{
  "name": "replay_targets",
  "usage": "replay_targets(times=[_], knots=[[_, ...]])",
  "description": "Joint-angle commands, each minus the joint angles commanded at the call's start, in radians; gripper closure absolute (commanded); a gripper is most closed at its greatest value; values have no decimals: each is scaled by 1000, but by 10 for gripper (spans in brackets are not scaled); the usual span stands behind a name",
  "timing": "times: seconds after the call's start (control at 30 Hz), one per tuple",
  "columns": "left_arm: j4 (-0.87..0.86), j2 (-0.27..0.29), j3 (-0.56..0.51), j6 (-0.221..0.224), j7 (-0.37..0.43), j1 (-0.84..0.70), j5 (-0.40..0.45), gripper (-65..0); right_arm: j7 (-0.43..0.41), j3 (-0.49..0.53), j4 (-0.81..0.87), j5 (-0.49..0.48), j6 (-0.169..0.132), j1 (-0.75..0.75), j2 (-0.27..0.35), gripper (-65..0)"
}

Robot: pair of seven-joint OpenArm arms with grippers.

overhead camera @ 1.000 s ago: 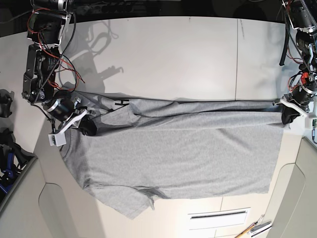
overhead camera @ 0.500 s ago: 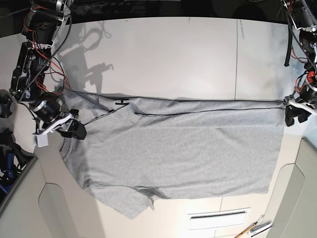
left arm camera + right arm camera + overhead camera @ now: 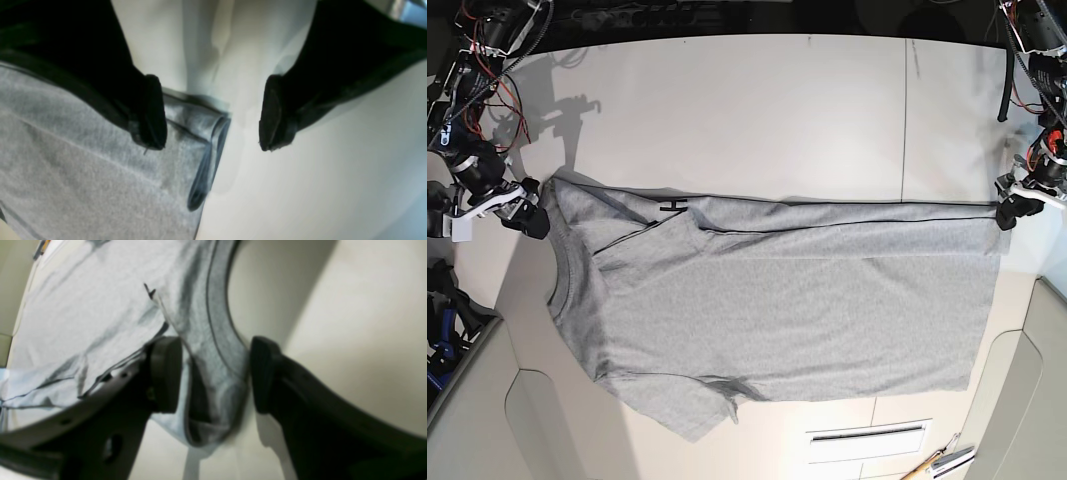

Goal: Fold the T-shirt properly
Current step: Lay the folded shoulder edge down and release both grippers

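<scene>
We see a grey T-shirt (image 3: 777,300) spread on the table (image 3: 757,110), both our grippers, left (image 3: 213,113) and right (image 3: 215,373), open at its corners.

- The desk (image 3: 777,110) is a big off-white surface with a curved far edge, and its whole far half is bare, apart from arm shadows at the far left corner.
- A thin dark seam line runs front to back near the right side.
- The T-shirt (image 3: 777,300) lies straight on the desk, spread wide across the middle, plain grey side up, neck end at the left and hem at the right.
- Its far edge is folded over into a long straight band running left to right.
- One sleeve sticks out toward the near edge.
- A white slotted panel (image 3: 869,434) sits near the front edge, right of centre.
</scene>
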State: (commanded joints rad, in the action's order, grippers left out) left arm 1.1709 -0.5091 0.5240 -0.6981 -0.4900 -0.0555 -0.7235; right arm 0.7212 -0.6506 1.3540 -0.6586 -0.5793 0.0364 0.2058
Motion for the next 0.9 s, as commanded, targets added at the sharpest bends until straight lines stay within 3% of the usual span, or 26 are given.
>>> replay_targets(times=[0.1, 0.27, 0.47, 0.67, 0.73, 0.83, 0.9], knots=[[-9, 2, 0, 0, 0, 0, -14, -460, -11, 0, -1, -1, 0, -17, -2, -321], [-9, 24, 0, 0, 0, 1, -12, -460, -12, 5, -5, 0, 0, -18, -5, -437], [-9, 60, -1, 0, -1, 3, -8, -460, -37, 70, -58, 8, 0, -18, -10, -437], [-9, 66, -44, 0, 1, 3, -9, -457, -44, 73, -66, 7, 0, -15, -53, -436], [-9, 66, -66, 0, 6, 3, -9, -423, -45, 73, -65, 3, 0, -15, -65, -434], [-9, 66, -79, 0, 20, 6, -8, -288, -60, 73, -65, 4, 0, -15, -71, -434], [-9, 66, -79, 0, 19, 8, -8, -197, -79, 73, -65, 4, -1, -14, -71, -371]])
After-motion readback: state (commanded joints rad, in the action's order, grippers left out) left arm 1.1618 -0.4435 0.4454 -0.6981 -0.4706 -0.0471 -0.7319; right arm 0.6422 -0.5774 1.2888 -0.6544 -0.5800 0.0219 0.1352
